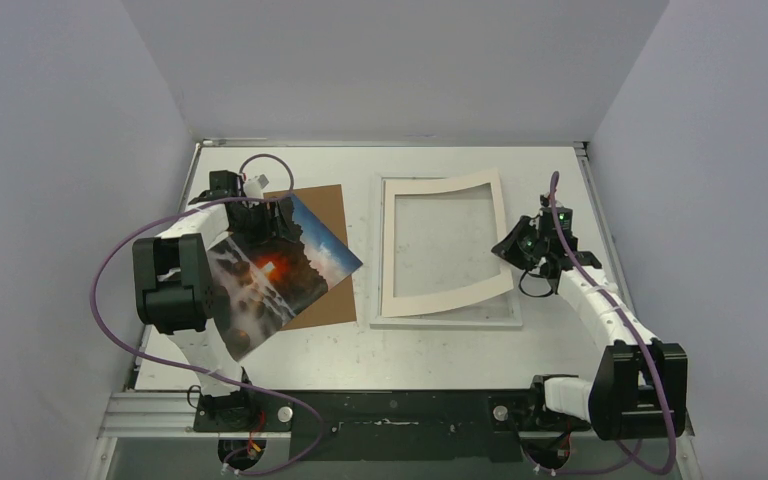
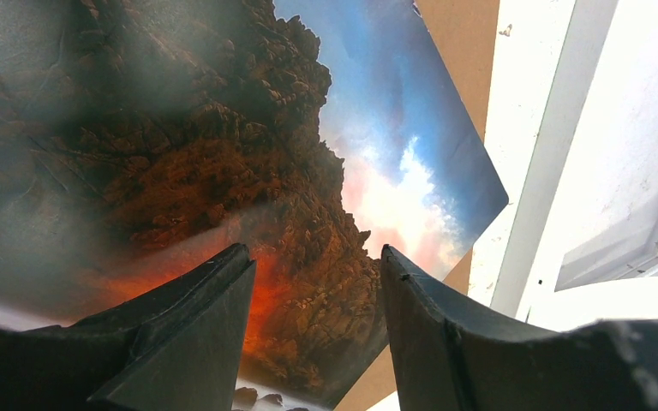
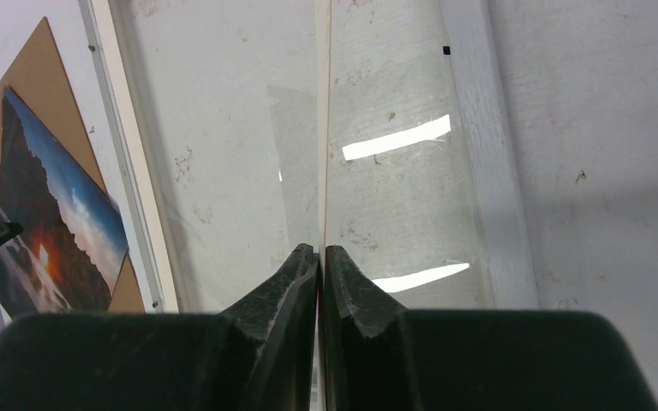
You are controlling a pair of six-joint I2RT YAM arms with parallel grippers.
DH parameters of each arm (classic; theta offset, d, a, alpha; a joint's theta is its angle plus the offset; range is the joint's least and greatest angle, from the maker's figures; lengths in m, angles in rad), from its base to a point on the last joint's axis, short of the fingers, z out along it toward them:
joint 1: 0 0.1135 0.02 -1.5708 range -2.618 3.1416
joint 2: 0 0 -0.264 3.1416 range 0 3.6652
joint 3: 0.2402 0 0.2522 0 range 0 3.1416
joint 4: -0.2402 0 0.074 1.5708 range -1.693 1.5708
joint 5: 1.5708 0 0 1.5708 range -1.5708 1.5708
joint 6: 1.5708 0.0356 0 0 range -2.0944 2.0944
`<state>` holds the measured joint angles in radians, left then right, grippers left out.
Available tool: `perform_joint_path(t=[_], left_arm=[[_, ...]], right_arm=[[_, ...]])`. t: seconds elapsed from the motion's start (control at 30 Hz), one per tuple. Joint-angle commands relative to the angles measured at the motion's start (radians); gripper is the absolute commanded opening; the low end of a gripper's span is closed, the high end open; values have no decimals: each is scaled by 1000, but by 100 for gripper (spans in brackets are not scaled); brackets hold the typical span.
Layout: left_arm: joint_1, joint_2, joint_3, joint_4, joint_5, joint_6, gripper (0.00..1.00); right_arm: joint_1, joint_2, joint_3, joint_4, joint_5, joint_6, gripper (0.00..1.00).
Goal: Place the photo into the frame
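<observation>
View from above of a white counter [image 1: 400, 350] with two robot arms. On the left, the photo [image 1: 280, 270], a sunset over dark rocks, sits askew over a brown backing board [image 1: 322, 205]. Its near corner lies just right of the left arm. The left pincer [image 1: 265, 222] is at the photo's far edge. In the left wrist view its jaws stand apart, with the print [image 2: 223, 154] face-on close behind them. Whether they touch it cannot be told.

To the right, apart from the photo, the white frame [image 1: 450, 321] lies flat on the counter. A cream mat [image 1: 440, 300] with a window lies on it, curling upward at its far right corner. The right pincer [image 1: 513, 248] is at the mat's right edge. In the right wrist view its jaws are closed together on the thin mat edge [image 3: 321, 128], above the frame's glass.
</observation>
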<state>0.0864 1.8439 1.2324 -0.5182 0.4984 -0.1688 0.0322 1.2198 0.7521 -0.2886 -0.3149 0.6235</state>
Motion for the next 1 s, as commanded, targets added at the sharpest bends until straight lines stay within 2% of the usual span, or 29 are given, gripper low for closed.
perform_joint_path(t=[0.0,0.8,0.97], left_arm=[[-2,-11,-1,38,25,2,54],[-2,-3,-1,37,31,-3,53],[-2,-5,1,35,31,-3,53]], right_arm=[[-5,17,15,76,-1,13,9],[4,32,-59,165,-40,28,10],[13,26,-66,161,-27,22,13]])
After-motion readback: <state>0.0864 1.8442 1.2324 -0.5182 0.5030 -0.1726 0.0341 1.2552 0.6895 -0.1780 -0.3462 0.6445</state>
